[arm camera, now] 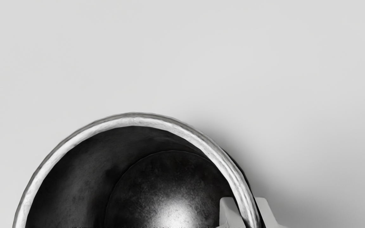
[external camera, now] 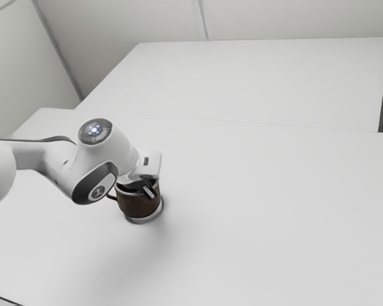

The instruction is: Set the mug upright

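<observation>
Mug (external camera: 135, 206) upright on near table (external camera: 262, 217), opening up, handle (external camera: 112, 197) toward exterior view's left. Gripper (external camera: 149, 190) pinched on mug's rim (arm camera: 131, 121), nearly closed, one finger (arm camera: 227, 211) inside, other outside. Second table (external camera: 255, 80) beyond, pale wall (external camera: 127, 22) behind.

"What is pictured at the bottom of the frame?"

"A mug (arm camera: 122, 177), its pale rim (arm camera: 135, 121) and dark interior exposed, is set off by a white table (arm camera: 182, 57)."

"And at lower right?"

"The wall is pinched by the gripper (arm camera: 246, 204), one finger inside, one outside."
</observation>
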